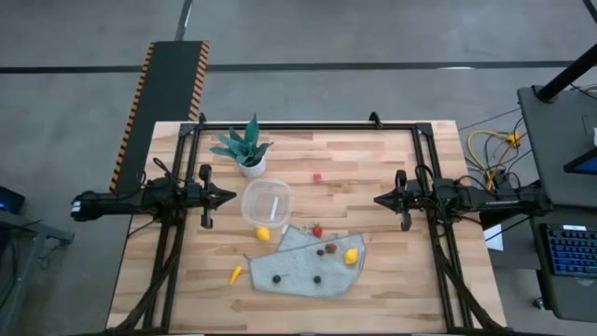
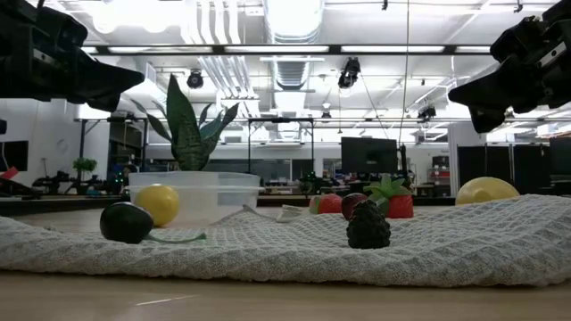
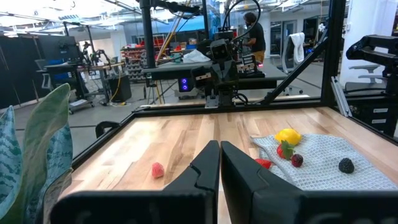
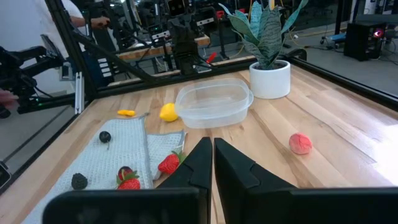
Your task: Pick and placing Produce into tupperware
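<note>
The clear round tupperware [image 1: 266, 203] stands mid-table, with nothing in it. One yellow lemon piece [image 1: 263, 233] lies beside it on the wood. A grey cloth [image 1: 312, 263] toward the near edge carries a strawberry [image 1: 317, 230], dark berries [image 1: 316, 278] and a second lemon [image 1: 351, 256]. An orange carrot piece [image 1: 236, 274] lies left of the cloth, and a pink berry [image 1: 317, 175] lies on bare wood farther back. My left gripper [image 1: 231, 197] hovers shut at the tupperware's left. My right gripper [image 1: 378, 199] hovers shut at the right, above the table.
A green spiky plant in a white pot [image 1: 250, 154] stands just behind the tupperware. A black frame [image 1: 308, 126] runs along the table's far edge and both sides. Bare wood lies between the pink berry and my right gripper.
</note>
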{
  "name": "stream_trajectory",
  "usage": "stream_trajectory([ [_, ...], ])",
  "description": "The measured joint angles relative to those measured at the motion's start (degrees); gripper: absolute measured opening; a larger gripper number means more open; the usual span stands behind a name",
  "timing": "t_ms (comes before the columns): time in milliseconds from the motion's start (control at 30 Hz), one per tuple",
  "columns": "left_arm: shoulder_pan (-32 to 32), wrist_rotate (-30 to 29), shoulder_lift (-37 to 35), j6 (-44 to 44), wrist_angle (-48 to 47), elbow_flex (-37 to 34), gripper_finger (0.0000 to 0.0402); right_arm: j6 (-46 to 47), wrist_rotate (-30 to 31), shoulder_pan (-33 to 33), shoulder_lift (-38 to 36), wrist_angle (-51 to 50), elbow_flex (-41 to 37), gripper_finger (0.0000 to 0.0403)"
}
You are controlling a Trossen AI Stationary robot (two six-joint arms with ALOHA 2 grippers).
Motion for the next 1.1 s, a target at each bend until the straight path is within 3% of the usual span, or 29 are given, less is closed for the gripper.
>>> stream_trajectory([
  [967, 0.0, 0.0, 0.0, -0.2, 0.8, 0.0, 0.0, 0.0, 0.0, 0.0, 0.0, 1.0, 0.0, 0.0009],
  [1100, 0.0, -0.2, 0.0, 0.8, 0.8, 0.0, 0.0, -3.5, 0.3, 0.0, 0.0, 1.3, 0.0, 0.0009],
])
